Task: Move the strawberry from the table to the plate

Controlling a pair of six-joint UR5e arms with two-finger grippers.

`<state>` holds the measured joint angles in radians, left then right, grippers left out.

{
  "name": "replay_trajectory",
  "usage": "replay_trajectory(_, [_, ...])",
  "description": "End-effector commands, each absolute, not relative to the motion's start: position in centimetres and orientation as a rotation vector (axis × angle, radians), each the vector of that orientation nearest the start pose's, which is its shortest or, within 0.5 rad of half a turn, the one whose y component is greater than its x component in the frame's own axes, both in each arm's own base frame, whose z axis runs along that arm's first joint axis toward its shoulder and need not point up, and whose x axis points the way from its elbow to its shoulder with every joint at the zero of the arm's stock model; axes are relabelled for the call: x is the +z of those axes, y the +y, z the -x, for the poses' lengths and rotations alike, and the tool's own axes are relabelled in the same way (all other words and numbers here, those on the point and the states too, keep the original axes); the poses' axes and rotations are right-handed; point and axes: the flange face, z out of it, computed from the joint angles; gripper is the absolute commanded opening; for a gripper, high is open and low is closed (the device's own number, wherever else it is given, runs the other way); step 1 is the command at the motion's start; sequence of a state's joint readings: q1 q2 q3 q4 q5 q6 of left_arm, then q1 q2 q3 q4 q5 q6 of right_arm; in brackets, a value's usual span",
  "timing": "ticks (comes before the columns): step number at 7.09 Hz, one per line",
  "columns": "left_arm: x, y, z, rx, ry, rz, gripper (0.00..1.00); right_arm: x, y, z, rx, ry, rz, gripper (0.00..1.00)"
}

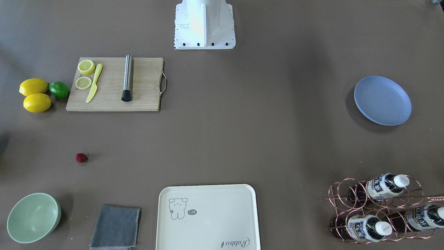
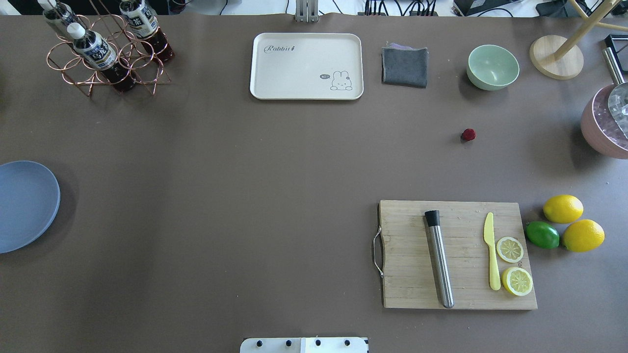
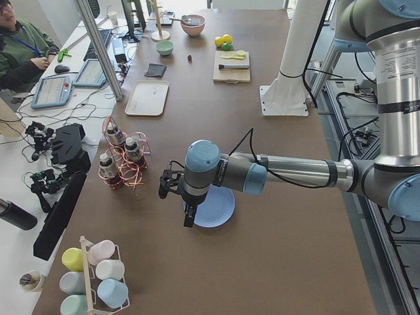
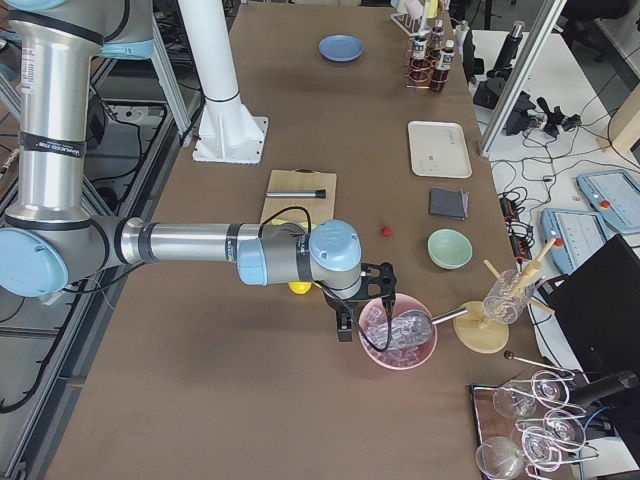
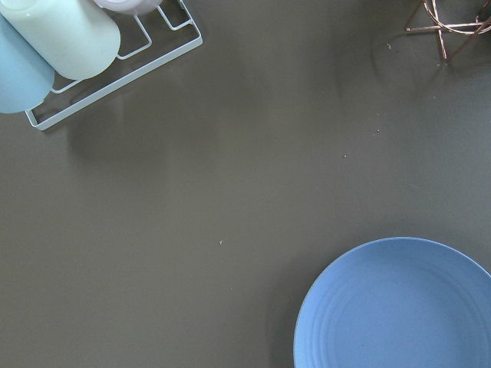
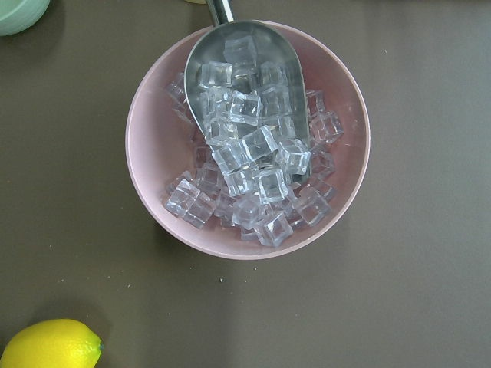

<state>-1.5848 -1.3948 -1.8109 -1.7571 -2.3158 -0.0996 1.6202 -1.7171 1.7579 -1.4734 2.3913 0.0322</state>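
Nearest the robot's base, on its right side, a wooden cutting board (image 2: 407, 230) lies on the desk (image 2: 245, 171). Two whole lemons (image 2: 562, 208) and a lime (image 2: 542, 235) sit just beside it. Farther out on the same side is the strawberry (image 2: 468, 135), alone on bare desk, between the board and a pale green bowl (image 2: 492, 67) near the far edge. The blue-grey plate (image 2: 24, 206) is well apart from it, at the desk's left end, and has nothing on it. Also along the far edge are a folded grey cloth (image 2: 405, 66), a cream tray (image 2: 294, 73) and a copper bottle rack (image 2: 98, 63).

The right hand (image 4: 343, 328) hangs above a pink bowl (image 6: 146, 138) of ice cubes (image 6: 245, 146) at the desk's right end. The left hand (image 3: 188, 220) hangs over the desk just beside the plate. Only the side cameras show either hand, and the fingers of both are wide apart.

The berry is tiny, roundish and bumpy, so it is likely very light and may roll if nudged. It could also be soft. A gentle pinch from above, across its widest part, looks safest, and the bumps should give the fingers some purchase.

The desk cover is flat, matte and brown-grey, so the berry will probably not slide far. Beyond the far edge are tablets (image 3: 52, 90) and a seated person (image 3: 20, 49).
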Motion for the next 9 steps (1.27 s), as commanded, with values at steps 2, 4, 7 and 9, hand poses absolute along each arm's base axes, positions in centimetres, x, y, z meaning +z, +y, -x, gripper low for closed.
replay_trajectory(2, [60.47,-42.99,7.17,-0.016,0.751,-0.202,0.98,62.15,-43.21,-8.14,0.020,-0.823,-0.136,1.00])
replay_trajectory(4, [60.32,-42.91,7.23,-0.017,0.751,-0.204,0.98,62.40,-43.04,-8.20,0.025,-0.823,-0.129,1.00])
replay_trajectory(7, [60.39,-42.82,7.10,-0.016,0.787,-0.197,0.98,62.32,-43.04,-8.20,0.024,-0.823,-0.130,1.00])
replay_trajectory(9, [60.76,-42.72,7.16,-0.020,0.786,-0.190,0.98,62.32,-43.04,-8.20,0.024,-0.823,-0.130,1.00])
